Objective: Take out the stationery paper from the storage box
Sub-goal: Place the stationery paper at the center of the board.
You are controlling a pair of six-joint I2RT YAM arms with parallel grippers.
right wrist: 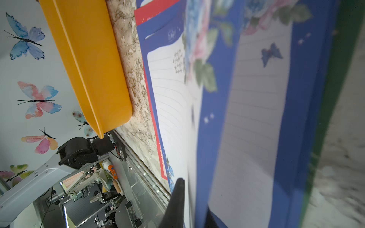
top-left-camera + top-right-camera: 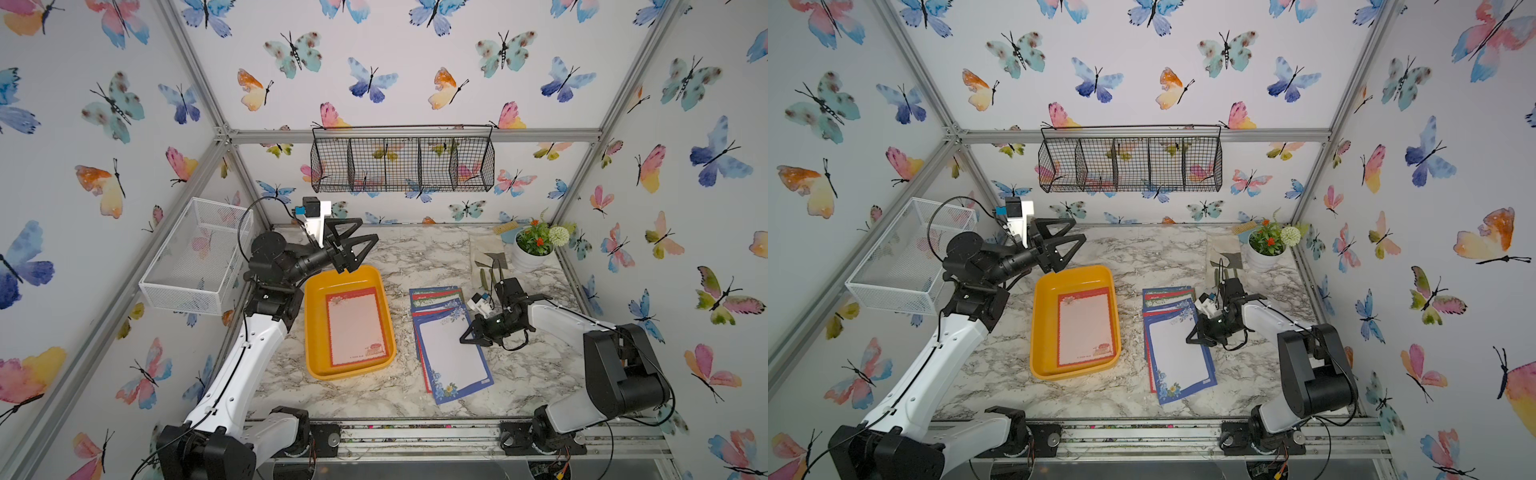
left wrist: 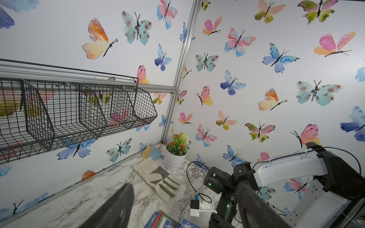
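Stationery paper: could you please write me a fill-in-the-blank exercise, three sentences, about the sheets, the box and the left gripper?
1. The sheet in the box has a ___ border.
2. The pile beside the box has a ___-bordered sheet on top.
3. The left gripper holds nothing; its jaws are ___.
Missing words: red, blue, open.

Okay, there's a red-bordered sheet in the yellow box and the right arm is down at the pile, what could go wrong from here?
1. The right pincer sits at the edge of the blue-bordered top sheet; pulling away may drag it and scatter the fanned pile.
2. The red-bordered sheet lies flat on the floor of the storage box; the open left pincer may struggle to pinch it, or shove the box instead.
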